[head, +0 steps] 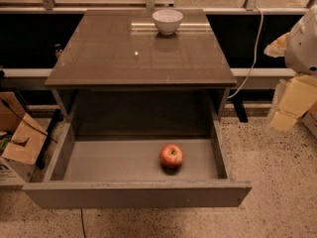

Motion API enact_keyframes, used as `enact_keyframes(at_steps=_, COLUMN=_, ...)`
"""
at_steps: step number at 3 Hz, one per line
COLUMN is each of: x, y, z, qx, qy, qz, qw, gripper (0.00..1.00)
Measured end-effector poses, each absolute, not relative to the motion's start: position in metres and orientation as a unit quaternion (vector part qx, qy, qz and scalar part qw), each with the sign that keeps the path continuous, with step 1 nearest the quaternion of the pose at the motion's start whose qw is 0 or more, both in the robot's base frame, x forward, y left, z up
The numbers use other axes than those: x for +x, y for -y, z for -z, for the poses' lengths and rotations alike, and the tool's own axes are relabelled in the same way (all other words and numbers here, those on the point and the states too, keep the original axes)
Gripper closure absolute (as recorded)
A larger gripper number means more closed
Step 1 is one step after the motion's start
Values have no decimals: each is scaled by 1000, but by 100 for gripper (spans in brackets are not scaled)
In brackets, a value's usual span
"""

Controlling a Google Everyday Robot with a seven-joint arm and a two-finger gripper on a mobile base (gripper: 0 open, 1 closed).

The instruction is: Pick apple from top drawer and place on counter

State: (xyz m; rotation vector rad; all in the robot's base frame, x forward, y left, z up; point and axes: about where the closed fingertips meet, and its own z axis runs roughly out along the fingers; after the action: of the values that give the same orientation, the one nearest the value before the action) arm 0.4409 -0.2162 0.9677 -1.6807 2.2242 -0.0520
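You see 1 red apple [171, 155] lying on the grey floor of the top drawer [133, 193]. The drawer is pulled fully out toward you. The apple sits right of the middle, nearer to the front panel than to the back, and it touches no wall.

Above the drawer, the glossy dark-brown counter [124, 58] carries 1 white bowl [167, 21], upright, near the back edge and a little right of center.

The gripper [290, 108] is at the right edge of the view, beside the cabinet and over the speckled floor [277, 157], well apart from the apple. It shows only as pale yellow, blurred shapes below a white rounded part of the arm, but it is open.

A white cable [255, 48] hangs behind the right side of the counter. At the left stands 1 open cardboard box [20, 138].
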Motion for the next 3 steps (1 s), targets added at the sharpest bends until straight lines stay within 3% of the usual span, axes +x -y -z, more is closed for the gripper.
enact_keyframes(at_steps=2, x=452, y=217, z=-894, qx=-560, qy=-798, qz=-58, qw=216, gripper=0)
enact_keyframes(at_steps=3, x=453, y=217, z=-894, qx=-559, qy=-798, qz=-59, qw=219, gripper=0)
